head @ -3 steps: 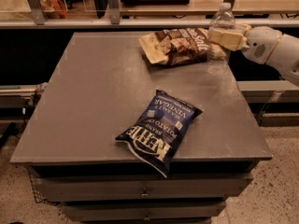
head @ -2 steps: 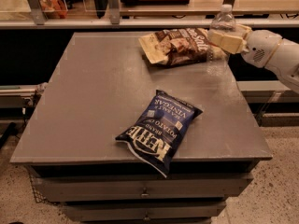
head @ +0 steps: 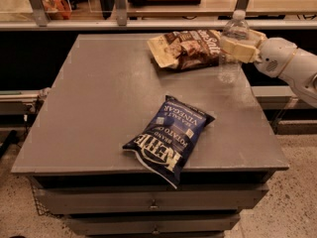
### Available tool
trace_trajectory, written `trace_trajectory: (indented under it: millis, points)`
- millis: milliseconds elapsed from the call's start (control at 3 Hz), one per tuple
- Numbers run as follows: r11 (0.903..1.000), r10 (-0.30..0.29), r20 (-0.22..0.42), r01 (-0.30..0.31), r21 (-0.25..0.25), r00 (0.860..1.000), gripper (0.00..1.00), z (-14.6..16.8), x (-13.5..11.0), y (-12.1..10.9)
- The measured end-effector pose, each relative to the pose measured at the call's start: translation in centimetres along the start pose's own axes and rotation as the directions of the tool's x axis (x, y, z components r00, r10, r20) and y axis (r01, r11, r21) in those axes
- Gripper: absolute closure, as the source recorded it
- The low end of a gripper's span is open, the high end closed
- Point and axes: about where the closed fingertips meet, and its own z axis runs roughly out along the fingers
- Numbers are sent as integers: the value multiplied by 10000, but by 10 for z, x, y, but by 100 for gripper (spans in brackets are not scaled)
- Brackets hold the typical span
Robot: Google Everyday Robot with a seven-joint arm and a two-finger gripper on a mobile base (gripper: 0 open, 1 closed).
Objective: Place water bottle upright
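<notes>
The water bottle (head: 233, 36) is a small clear ribbed bottle with a white cap. It stands upright at the far right of the grey table (head: 99, 103), its base at or just above the tabletop. My gripper (head: 238, 47) reaches in from the right on a white arm and is shut on the bottle's middle, its pale fingers (head: 245, 49) wrapped around it. The bottle's lower part shows below the fingers, next to the brown bag.
A brown chip bag (head: 185, 47) lies flat just left of the bottle. A blue Kettle chip bag (head: 171, 135) lies near the table's front edge. A shelf with posts (head: 119, 4) runs behind the table. The table's right edge is close to the bottle.
The gripper with the bottle has shifted slightly down; the bottle stays upright in its grasp. The bags have not moved.
</notes>
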Motion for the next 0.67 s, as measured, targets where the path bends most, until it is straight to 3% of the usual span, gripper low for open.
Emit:
trace_trajectory:
  millis: [333, 667]
  points:
    - [9990, 438, -185, -438, 13, 9989, 81, 1, 10, -4]
    - [9927, 1188, -105, -1186, 229, 9929, 49, -3, 21, -7]
